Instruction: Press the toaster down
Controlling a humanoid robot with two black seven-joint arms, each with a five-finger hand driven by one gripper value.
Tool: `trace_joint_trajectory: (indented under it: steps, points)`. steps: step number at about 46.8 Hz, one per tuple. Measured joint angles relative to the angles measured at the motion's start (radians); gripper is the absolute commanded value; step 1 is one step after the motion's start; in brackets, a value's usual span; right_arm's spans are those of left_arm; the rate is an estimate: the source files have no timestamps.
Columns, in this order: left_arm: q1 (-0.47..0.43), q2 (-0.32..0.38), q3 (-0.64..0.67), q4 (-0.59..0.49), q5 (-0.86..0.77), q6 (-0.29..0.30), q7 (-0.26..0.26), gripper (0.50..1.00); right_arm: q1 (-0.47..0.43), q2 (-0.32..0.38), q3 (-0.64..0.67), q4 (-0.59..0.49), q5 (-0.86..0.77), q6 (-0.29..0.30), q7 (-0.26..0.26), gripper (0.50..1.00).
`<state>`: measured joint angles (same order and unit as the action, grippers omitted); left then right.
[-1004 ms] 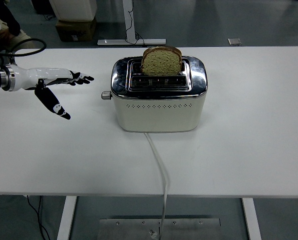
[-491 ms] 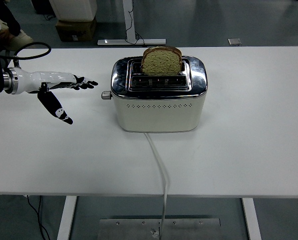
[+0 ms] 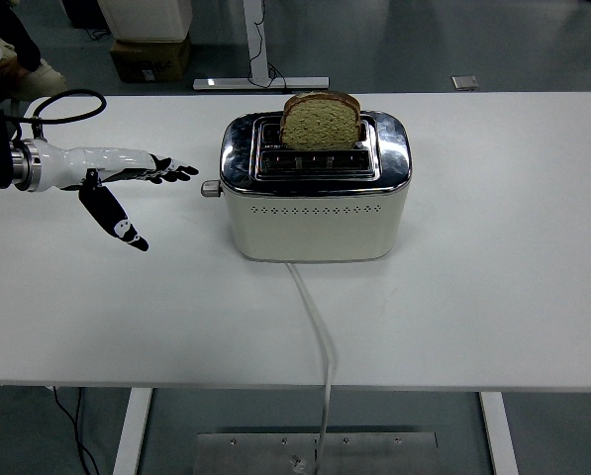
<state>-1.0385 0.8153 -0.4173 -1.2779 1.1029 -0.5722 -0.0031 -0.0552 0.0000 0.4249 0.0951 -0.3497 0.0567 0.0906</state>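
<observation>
A cream toaster point(image 3: 315, 213) with a chrome top stands at the middle of the white table point(image 3: 493, 287). A slice of brown bread point(image 3: 321, 121) stands up out of its far slot. Its small lever knob point(image 3: 210, 188) sticks out of the left side, raised. My left hand point(image 3: 137, 183), white with black fingers, comes in from the left edge. Its fingers are spread flat, the thumb hanging down, and it holds nothing. The fingertips point(image 3: 188, 171) are a short way left of the knob and slightly above it, not touching.
The toaster's white cord point(image 3: 318, 336) runs from its front over the table's near edge. A black cable point(image 3: 69, 104) loops behind my left wrist. A cardboard box point(image 3: 151, 57) and a desk frame stand on the floor beyond the table.
My left hand has moved right, toward the toaster's lever knob, with the fingers still spread. The toaster and bread have not moved.
</observation>
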Motion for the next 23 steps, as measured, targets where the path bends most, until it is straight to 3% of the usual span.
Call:
trace_joint_trajectory:
  steps: [23]
  points:
    - [0.018,-0.042,0.001,0.009,0.001,0.003,0.000,1.000,0.000,0.000,0.001,0.000,0.000,0.000,0.000,0.998]
